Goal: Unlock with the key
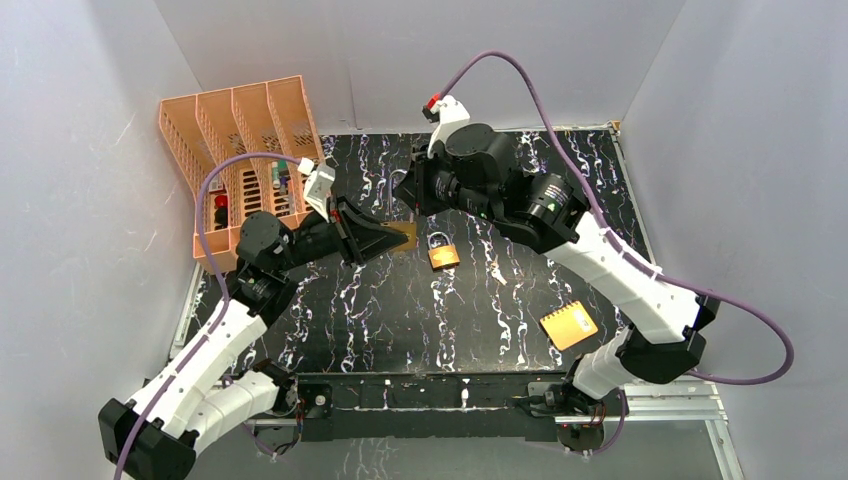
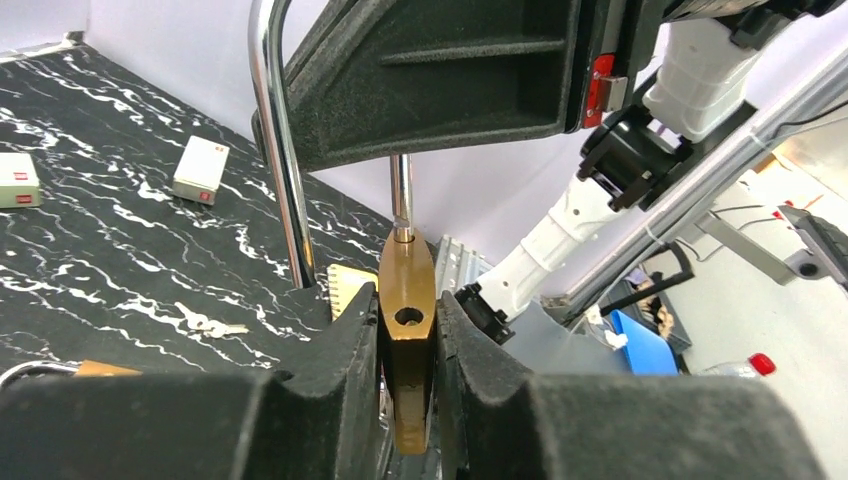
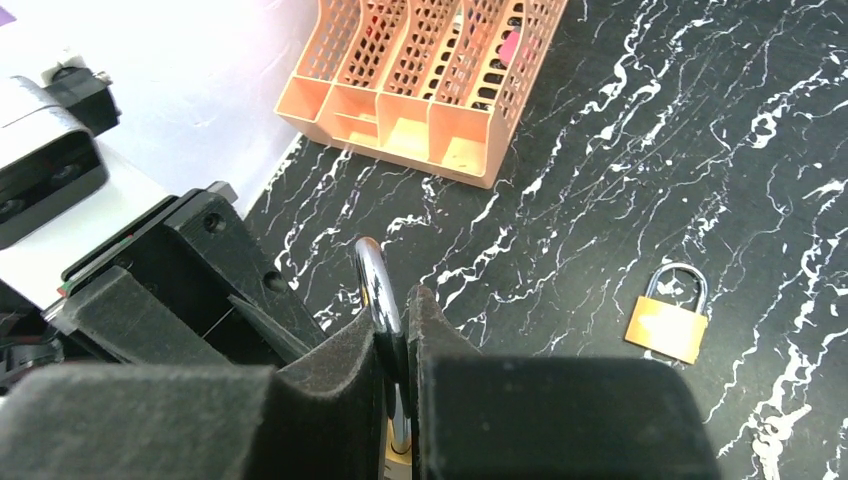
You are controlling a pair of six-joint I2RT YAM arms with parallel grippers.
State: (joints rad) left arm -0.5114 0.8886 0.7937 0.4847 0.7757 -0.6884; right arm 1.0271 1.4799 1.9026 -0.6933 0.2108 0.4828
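Near right on the table (image 1: 480,320) lies an orange notebook (image 1: 568,325), no part of the job. Mid-table, a loose padlock (image 1: 443,254) lies flat, with nothing touching it.

Just beyond it, the left gripper (image 2: 408,300) has its fingers pressed against the flat sides of the held padlock (image 2: 406,265). The brass body is edge-up and seemingly off the table. From the far side the right gripper (image 3: 392,310) reaches in, fingers pinched tight on that lock's steel shackle (image 3: 372,275).

The key (image 2: 212,325) is in neither gripper — it lies on the table near the loose padlock, apart from both arms. We can pick it out in the top view.

Far left, a peach organizer (image 1: 240,140) leans against the wall.

Progress, as we judge it: in the left wrist view one hole in the top of the body shows empty, and one shackle leg stands off to the side. So this lock looks already sprung. If so, little is left but letting go — if not, the key needs fetching first.
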